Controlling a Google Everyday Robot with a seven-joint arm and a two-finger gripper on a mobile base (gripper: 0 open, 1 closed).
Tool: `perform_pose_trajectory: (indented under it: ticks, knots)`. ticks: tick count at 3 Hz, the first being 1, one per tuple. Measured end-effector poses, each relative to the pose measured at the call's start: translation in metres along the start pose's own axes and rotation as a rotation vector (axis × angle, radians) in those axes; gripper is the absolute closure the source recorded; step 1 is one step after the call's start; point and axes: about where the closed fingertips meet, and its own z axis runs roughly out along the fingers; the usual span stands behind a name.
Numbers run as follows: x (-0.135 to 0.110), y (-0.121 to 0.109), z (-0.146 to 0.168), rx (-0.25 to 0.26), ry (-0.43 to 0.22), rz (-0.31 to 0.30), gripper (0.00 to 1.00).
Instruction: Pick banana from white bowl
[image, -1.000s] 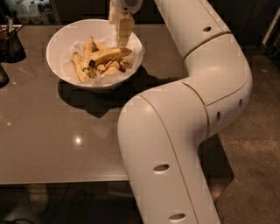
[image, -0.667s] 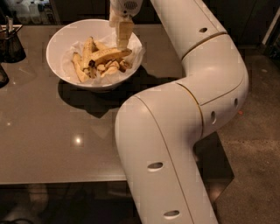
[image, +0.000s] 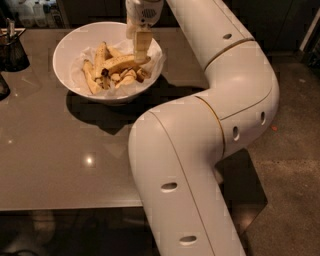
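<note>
The white bowl stands at the back left of the grey table, lined with crinkled white paper. Several bananas and pieces lie in it. The banana, the longest and pale yellow, lies across the middle with its dark stem end to the left. My gripper hangs down at a slight tilt over the right half of the bowl. Its tip is at the banana's right end and looks to be touching it. The right tip of the banana shows just past the gripper's right side.
A small dark container with utensils stands at the table's far left edge. My white arm bends over the table's right side. The table's right edge runs under the arm, with floor beyond.
My gripper has dropped slightly lower onto the banana's right end. The arm's elbow and lower link have shifted a little to the left. The bowl and the bananas have not moved.
</note>
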Motion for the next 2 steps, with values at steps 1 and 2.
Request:
perform_pose_trajectory:
  ticks: [1, 2]
  knots:
    - [-0.0021, 0.0011, 0.0090, -0.020, -0.001, -0.002, 0.43]
    - [-0.0032, 0.0025, 0.0160, -0.036, -0.005, -0.002, 0.42]
